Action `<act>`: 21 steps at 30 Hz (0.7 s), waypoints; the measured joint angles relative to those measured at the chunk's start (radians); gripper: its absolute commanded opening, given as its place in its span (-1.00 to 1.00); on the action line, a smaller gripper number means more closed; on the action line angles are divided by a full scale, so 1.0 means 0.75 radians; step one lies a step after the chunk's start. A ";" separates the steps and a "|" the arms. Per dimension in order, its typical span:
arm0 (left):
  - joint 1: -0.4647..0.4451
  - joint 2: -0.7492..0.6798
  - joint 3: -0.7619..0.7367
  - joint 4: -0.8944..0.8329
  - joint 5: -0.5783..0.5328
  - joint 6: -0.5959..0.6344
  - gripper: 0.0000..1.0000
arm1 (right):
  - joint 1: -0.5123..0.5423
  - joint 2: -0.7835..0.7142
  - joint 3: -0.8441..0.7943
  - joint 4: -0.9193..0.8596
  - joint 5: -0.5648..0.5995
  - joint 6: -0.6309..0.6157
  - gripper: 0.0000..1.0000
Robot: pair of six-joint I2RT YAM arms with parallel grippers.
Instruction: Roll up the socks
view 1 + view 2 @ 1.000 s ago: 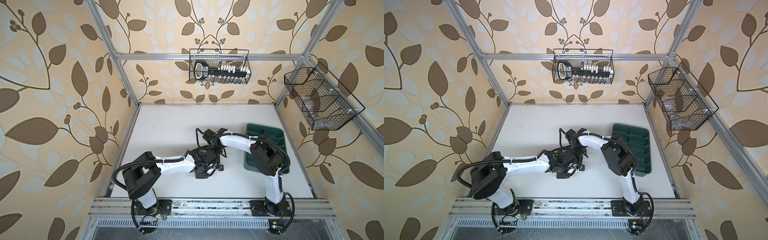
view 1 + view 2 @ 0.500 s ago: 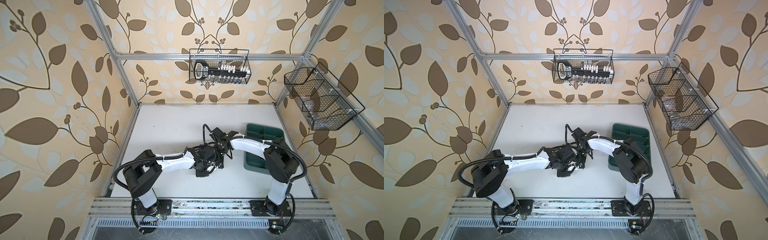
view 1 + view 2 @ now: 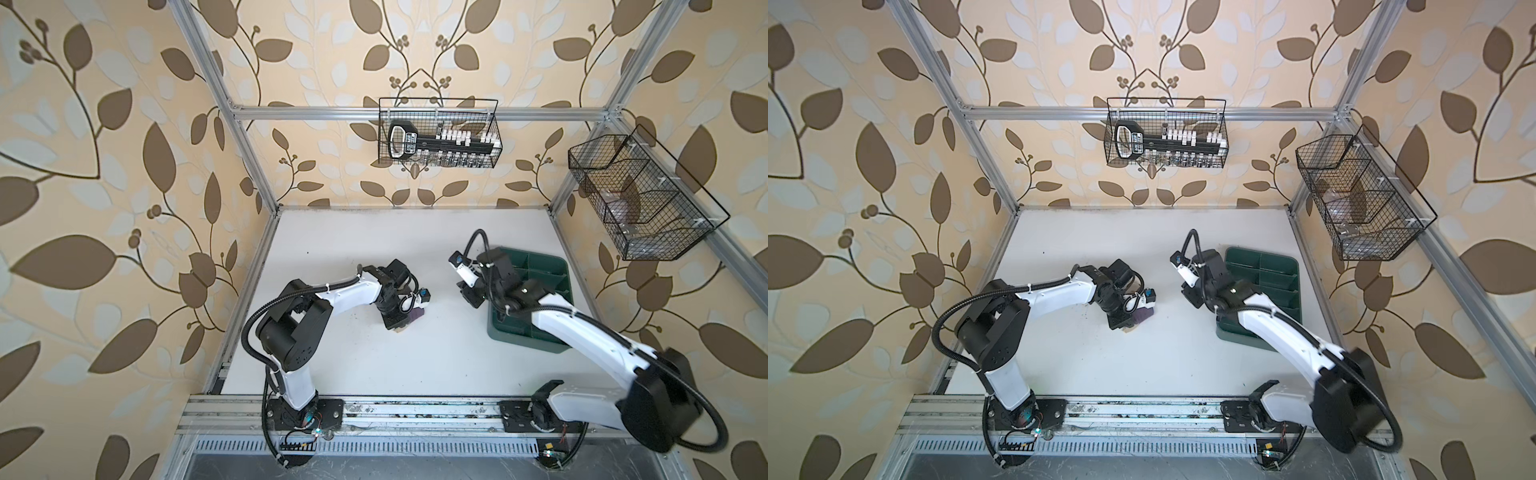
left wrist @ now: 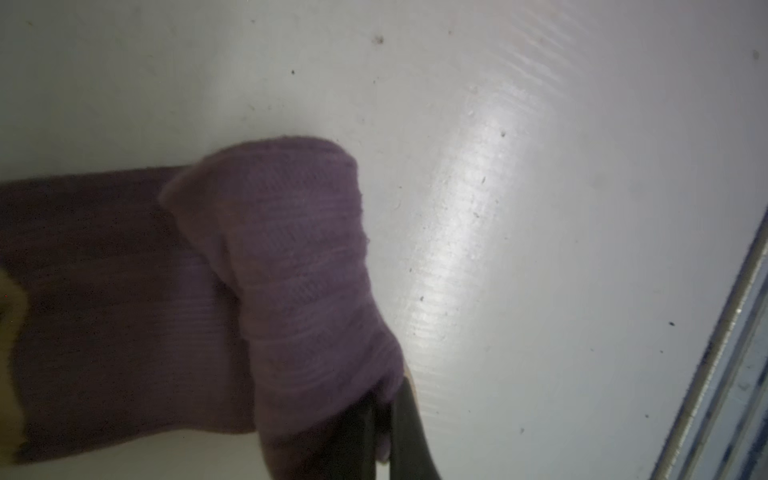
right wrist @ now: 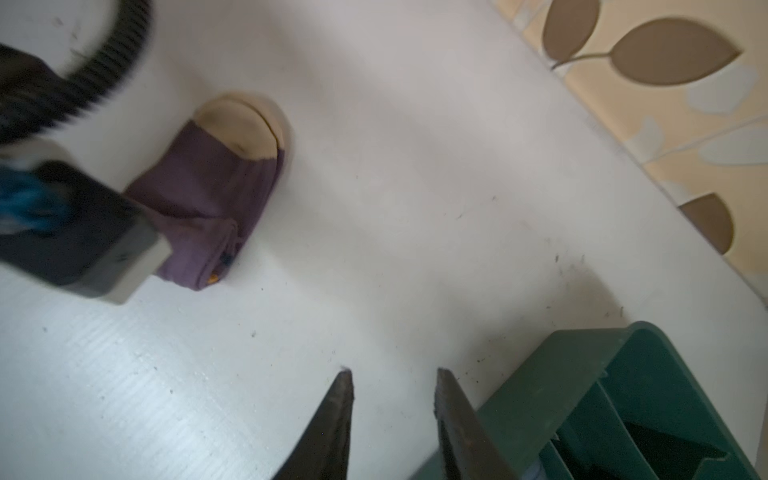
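**Fig.** Purple ribbed knit sock point(image 4: 282, 266), beige-toed and partly rolled, lies mid-field on the white counter point(image 5: 415, 208), well apart from the dark green divided plastic tray point(image 5: 615, 365). The left jaws are pressed together, pinching the rolled end. The right jaws are spread and empty, beside the tray. The sock is judged light, limp and stretchy; a loose roll would spring open, so grip through the full roll thickness. No second sock is plainly visible, and blue-orange flecks at the roll's end are unclear. In both top views the left arm hides most of the sock.

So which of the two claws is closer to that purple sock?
Left. The left gripper is clamped on a fold of the purple sock, touching it. The right gripper, open and empty, hangs apart from the sock, beside the green divided tray.
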 measured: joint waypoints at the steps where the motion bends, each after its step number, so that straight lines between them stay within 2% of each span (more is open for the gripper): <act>1: 0.013 0.034 0.041 -0.041 0.025 0.003 -1.00 | 0.016 -0.100 -0.076 0.071 -0.011 -0.004 -0.02; 4: 0.042 0.129 0.149 -0.149 0.103 0.004 -1.00 | 0.073 -0.291 -0.248 0.238 -0.104 -0.059 -0.02; 8: 0.076 0.215 0.248 -0.260 0.170 -0.001 -1.00 | 0.284 -0.278 -0.365 0.358 -0.142 -0.281 0.00; 11: 0.098 0.249 0.285 -0.304 0.198 -0.013 -1.00 | 0.490 -0.083 -0.409 0.455 -0.047 -0.484 0.03; 13: 0.105 0.260 0.297 -0.318 0.211 -0.028 -1.00 | 0.567 0.066 -0.430 0.541 0.023 -0.595 0.09; 17: 0.108 0.263 0.299 -0.323 0.217 -0.040 -1.00 | 0.623 0.382 -0.420 0.726 0.141 -0.788 0.15; 21: 0.108 0.263 0.299 -0.323 0.218 -0.043 -1.00 | 0.621 0.600 -0.335 0.865 0.200 -0.920 0.17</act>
